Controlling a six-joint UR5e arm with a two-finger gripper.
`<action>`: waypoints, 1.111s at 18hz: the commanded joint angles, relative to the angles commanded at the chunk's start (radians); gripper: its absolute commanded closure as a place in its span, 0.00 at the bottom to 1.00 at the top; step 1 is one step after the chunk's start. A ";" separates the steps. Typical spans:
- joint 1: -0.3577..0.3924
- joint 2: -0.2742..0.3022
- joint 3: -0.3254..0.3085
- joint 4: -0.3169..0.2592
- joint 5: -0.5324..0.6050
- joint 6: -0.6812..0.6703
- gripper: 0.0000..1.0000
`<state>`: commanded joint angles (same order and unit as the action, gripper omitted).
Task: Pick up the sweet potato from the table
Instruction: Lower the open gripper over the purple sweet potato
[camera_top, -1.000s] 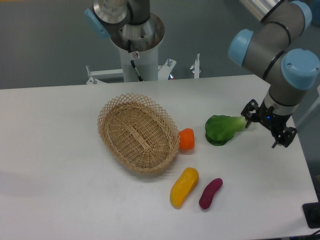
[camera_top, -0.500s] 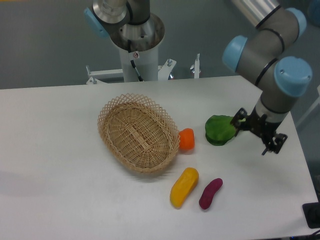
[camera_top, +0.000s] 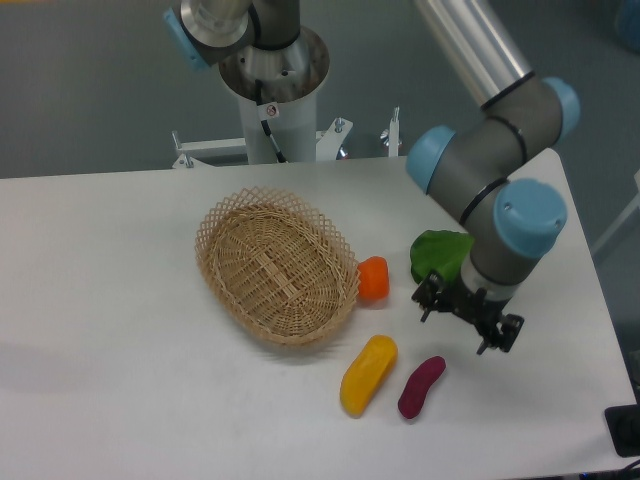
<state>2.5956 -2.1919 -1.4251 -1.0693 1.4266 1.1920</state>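
Sweet potato (camera_top: 421, 387): lying on the white bench (camera_top: 120, 300) near its front edge, just beside the yellow vegetable (camera_top: 368, 374) on that one's right as the camera sees it, not touching it as far as I can tell.
Long axis: tilted, upper end toward the right and back of the bench, lower end toward the front.
Hand (camera_top: 468, 320): hanging above the bench, holding nothing, fingers spread apart.
Direction: from where I stand the potato sits below and a little left of the hand in the camera's view, near but clearly apart.
Neighbours: green leafy vegetable (camera_top: 440, 255) behind the wrist, small orange item (camera_top: 373, 278) by the wicker basket (camera_top: 277, 265).
Judgement: the fingers will likely need to straddle the potato across its narrow width.
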 joint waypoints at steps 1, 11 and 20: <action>-0.006 -0.008 0.000 0.026 0.003 -0.002 0.00; -0.011 -0.077 0.012 0.178 -0.002 -0.028 0.00; -0.038 -0.101 0.026 0.181 0.002 -0.060 0.02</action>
<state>2.5572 -2.2933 -1.3990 -0.8882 1.4281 1.1322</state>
